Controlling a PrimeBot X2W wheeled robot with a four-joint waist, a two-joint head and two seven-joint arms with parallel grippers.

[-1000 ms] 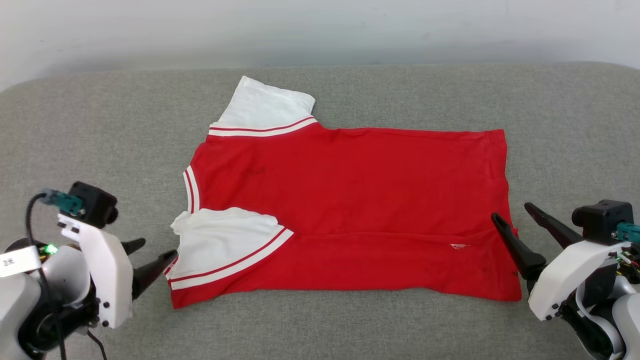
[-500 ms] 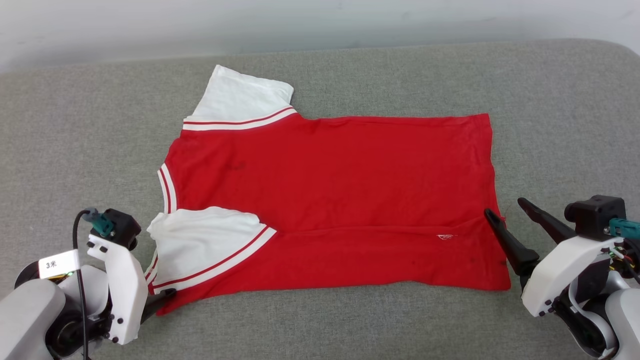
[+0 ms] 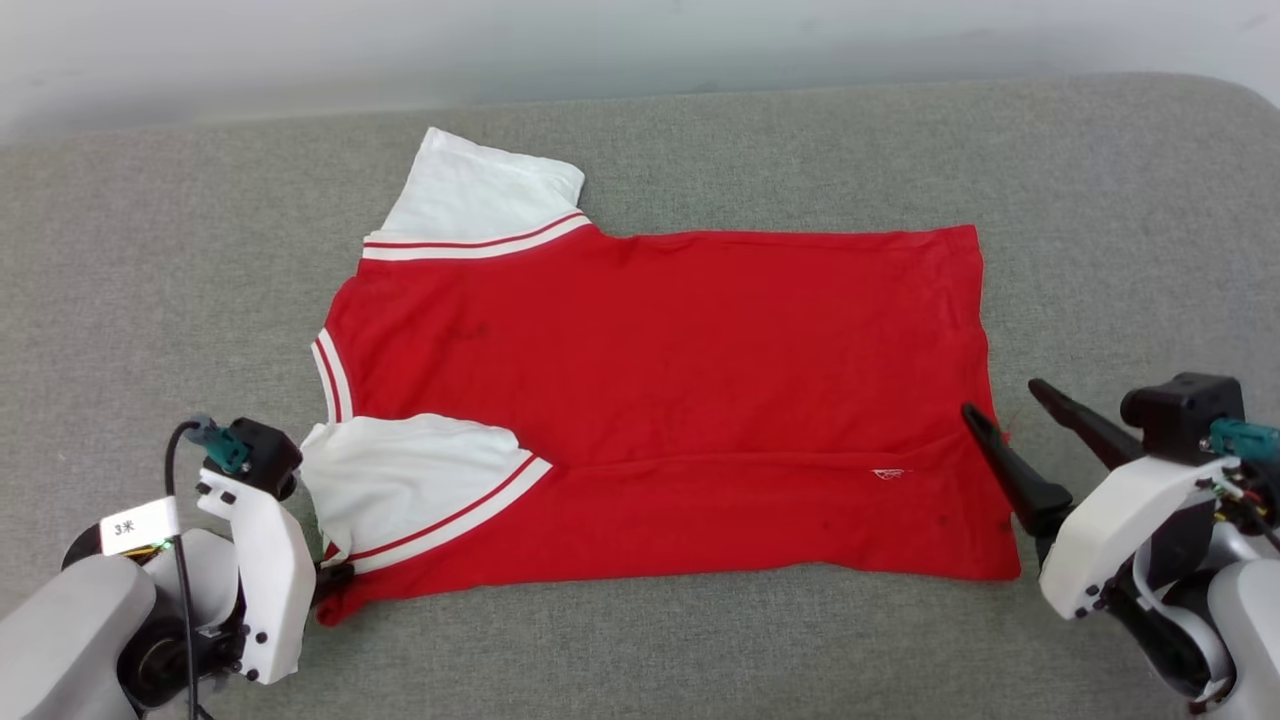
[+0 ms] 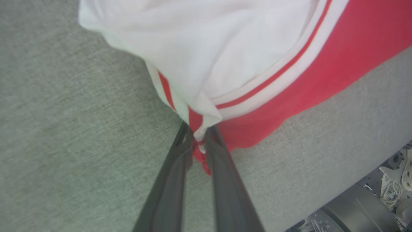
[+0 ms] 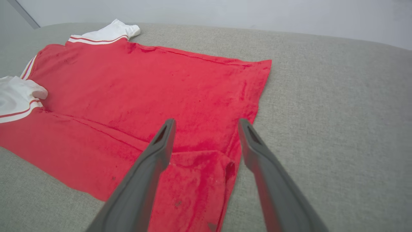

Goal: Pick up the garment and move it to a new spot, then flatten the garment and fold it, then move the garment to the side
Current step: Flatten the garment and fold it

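Item: garment (image 3: 660,400), red with white sleeves, lying spread on a grey cushion (image 3: 700,650), collar toward the robot's left and hem toward its right. The near sleeve (image 3: 420,480) is turned in over the body. Left gripper (image 4: 198,135): closed, pinching the near collar-end corner, where striped trim and red cloth bunch together. Right gripper (image 5: 206,124): jaws apart, held well above the hem edge, nothing held; the hem's near corner lies nearer the robot than the fingers. Handling note, as judgement: the step looks to be taking both near corners for a fold away from the robot. The right jaws should come nearer the robot and low enough to catch every layer of the hem's near corner before closing. Both arms should then rise together and level, keeping the near edge taut so the tucked sleeve does not slide out. Markings: white tag (image 3: 130,527) on the left arm reads "3米"; small white logo (image 3: 888,474) near the hem, too small to read; no print shows on the upward face.
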